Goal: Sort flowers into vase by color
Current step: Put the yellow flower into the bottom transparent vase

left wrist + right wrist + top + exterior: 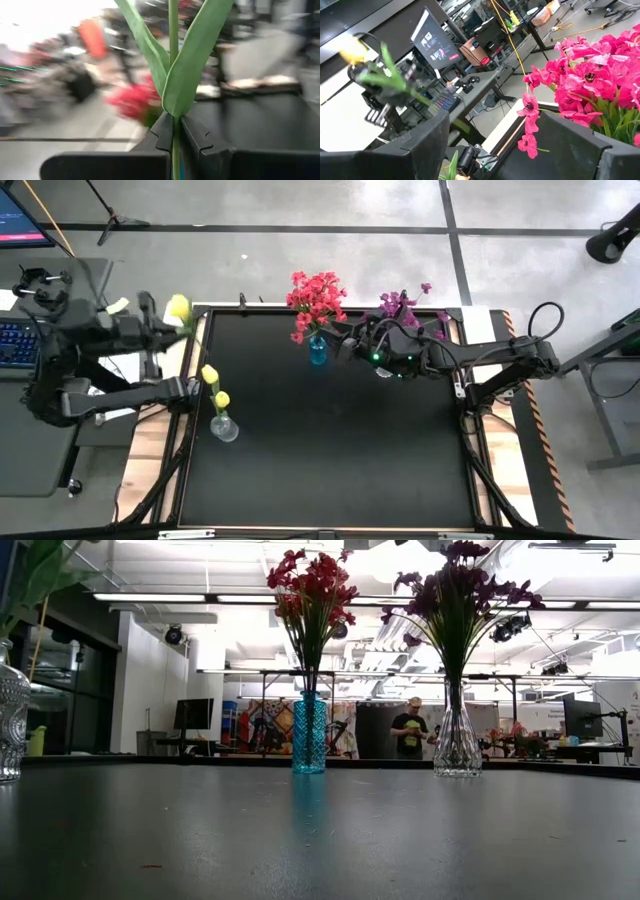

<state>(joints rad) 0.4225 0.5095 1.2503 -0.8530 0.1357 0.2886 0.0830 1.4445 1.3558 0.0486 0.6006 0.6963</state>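
Note:
My left gripper [168,328] stands off the table's far left corner, shut on a yellow flower [178,308] whose green stem and leaves [172,65] rise between its fingers. A clear vase [223,426] near the left edge holds two yellow flowers [211,374]. At the far middle, red-pink flowers [316,298] stand in a blue vase [309,735]. Purple flowers [404,307] stand in another clear vase [458,743]. My right gripper [338,338] hovers open beside the red-pink flowers [590,80], touching nothing. My left gripper pinches the yellow flower's thin stem [174,146] between its two fingers, just below where the leaves branch off. The fingers lie about level, across the stem. The flower stands upright in the hold, bud on top, lifted clear of the table.
The black table [330,470] has free room across its middle and near side. My right arm [480,365] stretches over the purple flowers' vase. Desks with a keyboard [15,345] and monitors stand left of the table. A person [408,728] stands far behind.

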